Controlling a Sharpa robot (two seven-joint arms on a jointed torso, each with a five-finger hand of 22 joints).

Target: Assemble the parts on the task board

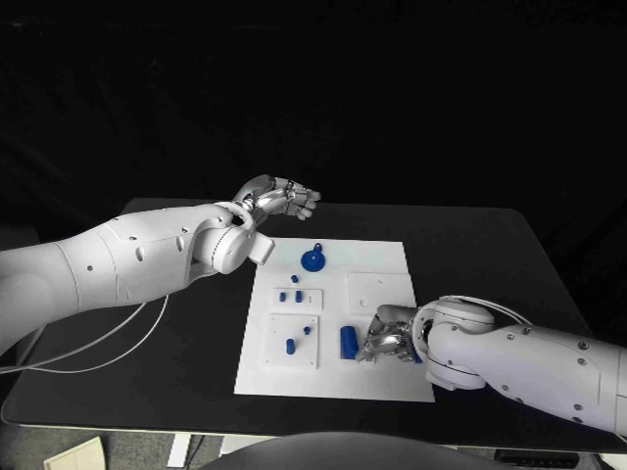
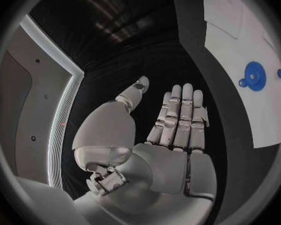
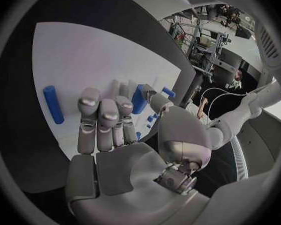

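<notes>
The white task board [image 1: 377, 377] lies mid-table. A blue gear [image 1: 313, 259] sits near its far edge and shows again as a gear [image 2: 255, 76] in the left wrist view. A blue cylinder [image 1: 349, 342] lies near the board's front; it is the cylinder [image 3: 53, 104] beside my right hand's fingers. My right hand [image 1: 389, 338] rests low over the board just right of it, fingers curled in [image 3: 100, 117], thumb next to a blue piece [image 3: 138, 99]; whether they touch is unclear. My left hand [image 1: 274, 201] hovers above the table's far edge, fingers straight [image 2: 178, 117], holding nothing.
Small blue pegs [image 1: 297, 295] stand mid-board, and another peg [image 1: 290, 345] sits on a raised white square. The black table [image 1: 469, 235] surrounds the board. A white cable [image 1: 102, 343] loops under my left arm across the table's left side.
</notes>
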